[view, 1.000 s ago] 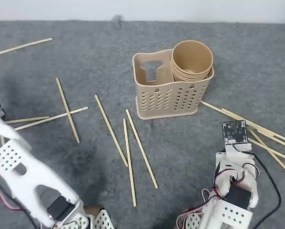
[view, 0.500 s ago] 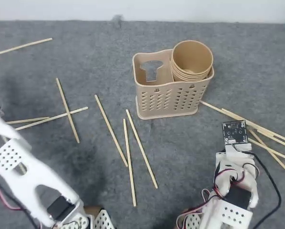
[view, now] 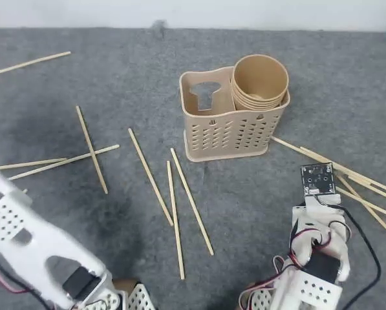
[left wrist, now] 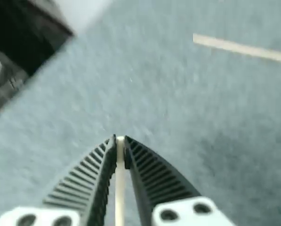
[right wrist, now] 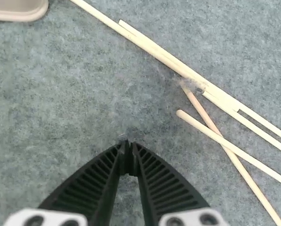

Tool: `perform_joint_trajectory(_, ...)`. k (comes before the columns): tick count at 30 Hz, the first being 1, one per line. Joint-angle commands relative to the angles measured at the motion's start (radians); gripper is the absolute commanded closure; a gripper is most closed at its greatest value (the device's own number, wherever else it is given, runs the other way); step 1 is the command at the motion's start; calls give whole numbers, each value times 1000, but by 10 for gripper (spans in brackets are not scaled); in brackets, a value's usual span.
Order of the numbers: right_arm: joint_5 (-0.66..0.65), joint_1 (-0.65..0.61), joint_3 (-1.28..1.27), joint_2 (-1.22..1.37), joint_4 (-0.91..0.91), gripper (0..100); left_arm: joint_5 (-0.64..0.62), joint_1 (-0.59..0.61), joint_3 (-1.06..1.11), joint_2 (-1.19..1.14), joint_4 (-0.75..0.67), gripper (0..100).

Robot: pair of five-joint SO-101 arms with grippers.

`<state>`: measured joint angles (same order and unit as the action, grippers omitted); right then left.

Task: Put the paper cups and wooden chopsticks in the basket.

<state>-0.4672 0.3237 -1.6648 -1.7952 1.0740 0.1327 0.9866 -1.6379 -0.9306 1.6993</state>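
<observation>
Paper cups (view: 260,79): done, stacked in one compartment of basket (view: 226,135); other compartment looks bare of sticks

Chopsticks (view: 150,175): almost all left, scattered flat on grey bench (view: 115,71) on both sides of basket, some crossed

Left gripper (left wrist: 120,139): jaws closed on pale held chopstick (left wrist: 118,197), lifted well above bench, well apart from basket

Right gripper (right wrist: 128,146): jaws together, nothing between, just above bench near pile of sticks (right wrist: 178,68)

Judgement: cup part finished, chopstick part barely begun; many trips remain
</observation>
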Motion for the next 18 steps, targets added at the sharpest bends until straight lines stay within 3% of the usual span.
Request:
perform_joint_trajectory(1, -15, -4, -20, 4, 5, 990, 21, 31, -47, 141, 9, 991)
perform_joint_trajectory(8, -15, -4, -20, 4, 7, 990, 18, 75, -47, 282, -37, 991)
perform_joint_trajectory(12, -15, -4, -20, 4, 7, 990, -66, 114, -47, 425, -69, 991)
perform_joint_trajectory(18, -15, -4, -20, 4, 7, 990, -98, 112, -47, 617, 21, 991)
